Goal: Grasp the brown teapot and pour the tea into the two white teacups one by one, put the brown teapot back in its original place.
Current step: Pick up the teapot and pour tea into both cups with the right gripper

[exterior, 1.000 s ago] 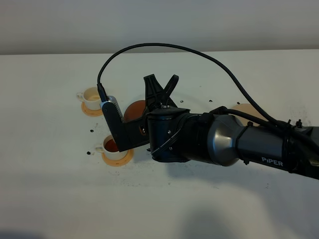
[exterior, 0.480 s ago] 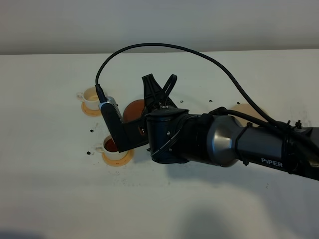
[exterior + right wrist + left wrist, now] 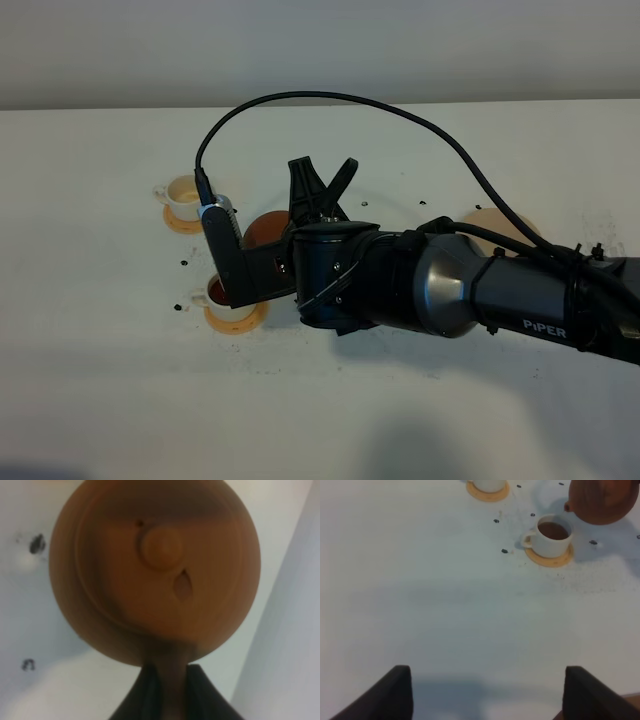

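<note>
Right gripper (image 3: pixel 167 680) is pressed tight on the loop handle of the brown teapot (image 3: pixel 155 565), its two dark fingers pinching it at the bottom middle of the wrist frame. The knobbed lid faces the camera.

In the left wrist frame, the pot hangs clear of the counter (image 3: pixel 445 605) at the upper right. Its spout is just over the rim of the near teacup (image 3: pixel 552 532), which holds dark tea and stands on an orange coaster (image 3: pixel 550 559). The far teacup (image 3: pixel 185 190), upper left in the high frame, looks unfilled. The cream saucer (image 3: pixel 490 222) lies well apart at the right, half hidden by the arm.

I judge the first pour is about finished. The pot should be levelled before it travels, the spout set over the far cup's mouth before tilting, and the tilt kept slow, since so small a cup fills fast.

Left gripper (image 3: pixel 492 685) is spread wide and holds nothing.
</note>
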Available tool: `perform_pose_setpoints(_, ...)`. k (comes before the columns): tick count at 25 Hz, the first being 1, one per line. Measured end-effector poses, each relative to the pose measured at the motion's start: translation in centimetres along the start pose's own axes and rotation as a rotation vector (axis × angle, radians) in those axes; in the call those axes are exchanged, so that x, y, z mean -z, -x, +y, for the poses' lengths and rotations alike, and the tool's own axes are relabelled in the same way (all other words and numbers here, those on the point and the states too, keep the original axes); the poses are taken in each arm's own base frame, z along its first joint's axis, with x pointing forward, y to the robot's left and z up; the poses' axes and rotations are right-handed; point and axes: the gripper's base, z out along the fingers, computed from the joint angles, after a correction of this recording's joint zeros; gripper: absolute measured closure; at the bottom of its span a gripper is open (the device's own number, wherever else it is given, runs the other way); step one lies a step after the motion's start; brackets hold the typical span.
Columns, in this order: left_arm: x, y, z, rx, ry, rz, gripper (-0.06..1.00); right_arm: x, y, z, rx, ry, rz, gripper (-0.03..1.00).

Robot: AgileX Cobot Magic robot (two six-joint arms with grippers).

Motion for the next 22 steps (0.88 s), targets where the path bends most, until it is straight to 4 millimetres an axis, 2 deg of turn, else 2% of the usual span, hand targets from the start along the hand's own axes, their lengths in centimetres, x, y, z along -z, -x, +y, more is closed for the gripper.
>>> perform_pose_setpoints(9,0.0,0.0,0.0,0.000,0.000,0.000,0.35,-0.2,-0.1,0.3,-0.231,0.065,-0.021,0.87)
perform_pose_setpoints(12,0.0,0.0,0.0,0.000,0.000,0.000,0.35,-0.1,-0.5,-0.2,-0.341,0.088,-0.017,0.87)
perform_pose_setpoints(18,0.0,0.0,0.0,0.000,0.000,0.000,0.35,1.8,-1.7,-1.8,-0.577,0.145,-0.047,0.87)
perform_pose_setpoints(22,0.0,0.0,0.0,0.000,0.000,0.000,0.35,1.5,-2.5,-1.8,-0.754,0.247,-0.060,0.87)
